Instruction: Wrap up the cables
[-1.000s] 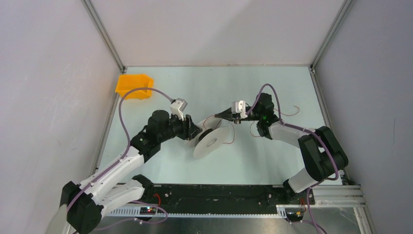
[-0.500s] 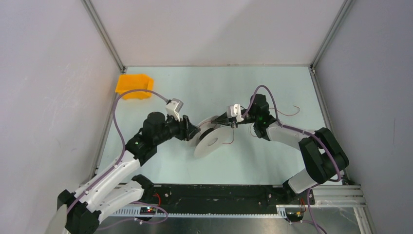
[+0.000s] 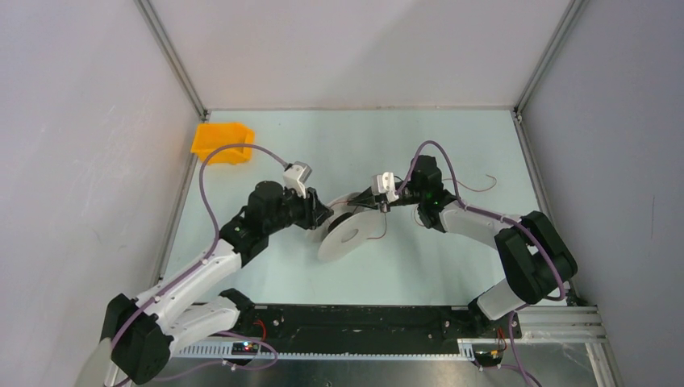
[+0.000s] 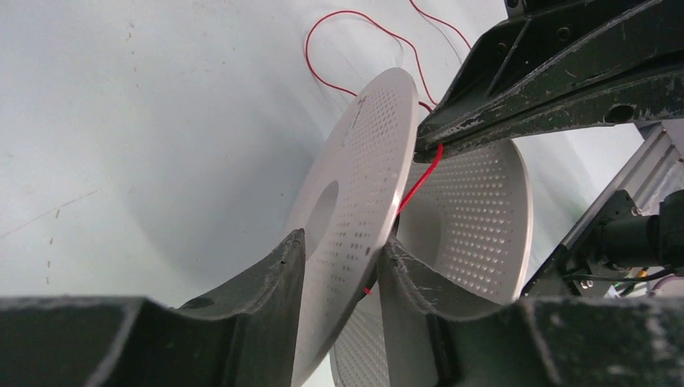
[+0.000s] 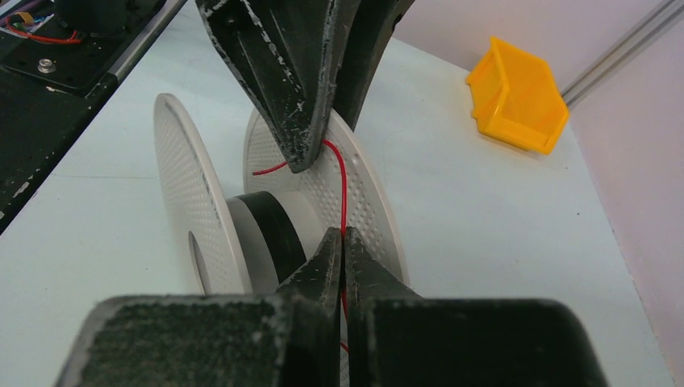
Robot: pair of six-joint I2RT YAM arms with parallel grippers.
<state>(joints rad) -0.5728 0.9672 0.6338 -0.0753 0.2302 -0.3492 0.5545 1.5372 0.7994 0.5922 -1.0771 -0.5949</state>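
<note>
right wrist | right claw (image 5: 342, 246) pinching cable (image 5: 343, 189) at its tips | left claw (image 4: 340, 250) clamps spool (image 4: 363, 153) flange

Red cable (image 5: 344, 193), white perforated spool (image 5: 189, 201), orange bin (image 5: 516, 97)

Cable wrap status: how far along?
Early. Done: left claw grips the spool by one flange. In hand: right claw shut on a red cable running between the flanges. Left: no red turns show on the hub, and loose cable lies on the table.

Matt, perhaps plastic spool (image 4: 355, 185); smooth cable (image 5: 344, 201)
</note>
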